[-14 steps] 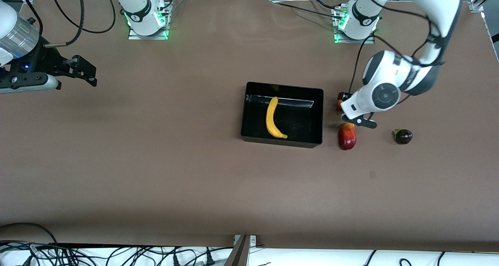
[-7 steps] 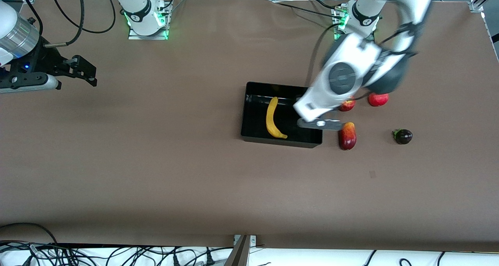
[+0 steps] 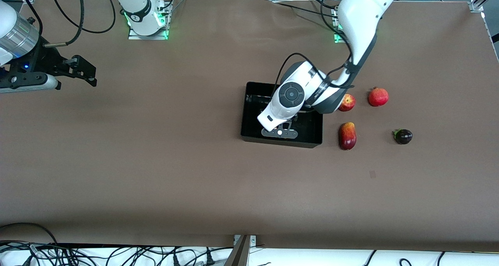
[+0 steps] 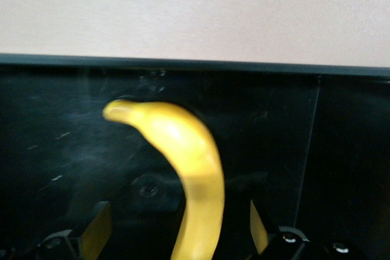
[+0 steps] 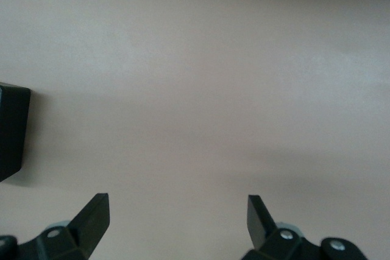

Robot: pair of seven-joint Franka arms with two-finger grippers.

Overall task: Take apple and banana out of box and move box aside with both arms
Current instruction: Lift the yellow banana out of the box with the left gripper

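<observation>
The black box point(image 3: 248, 106) sits mid-table. The yellow banana point(image 4: 190, 168) lies in it; in the front view the left arm's wrist hides it. My left gripper point(image 3: 280, 133) hangs low over the box. In the left wrist view it point(image 4: 178, 211) is open, one finger on each side of the banana, not touching it. The box's wall point(image 4: 183, 63) runs across that view. The small red-and-yellow apple point(image 3: 346, 102) lies on the table beside the box, toward the left arm's end. My right gripper point(image 3: 84, 69) waits open and empty over bare table at the right arm's end point(image 5: 178, 202).
A red-yellow mango point(image 3: 347, 136) lies beside the box's near corner. A round red fruit point(image 3: 378, 97) and a dark purple fruit point(image 3: 403, 136) lie toward the left arm's end. A black corner point(image 5: 12, 129) shows at the edge of the right wrist view.
My left arm has swung from beside the apple and mango to over the box, above the banana. The apple and the round red fruit now show. The right arm has not moved.
</observation>
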